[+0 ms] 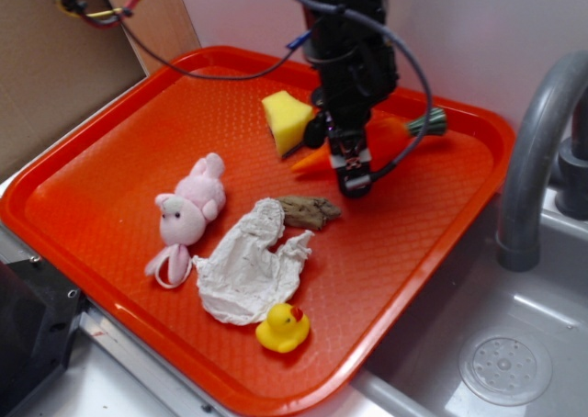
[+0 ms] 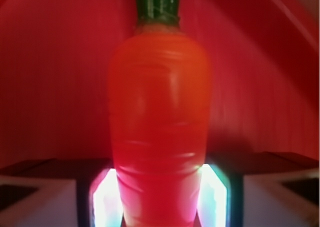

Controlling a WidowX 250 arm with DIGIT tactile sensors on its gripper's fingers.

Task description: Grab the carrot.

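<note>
Orange carrot [image 2: 159, 117] sits between the tool [image 2: 159, 197] fingers, unlabelled.

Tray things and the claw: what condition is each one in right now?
carrot: lying down, fingers on both sides
gripper: lowered around carrot
sponge: resting beside carrot
cloth: crumpled
duck: upright
bunny: lying down
tray: flat

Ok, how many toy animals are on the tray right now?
2: the pink bunny lies at the tray's left, the yellow duck by its near edge. The gripper could hide little.
</note>
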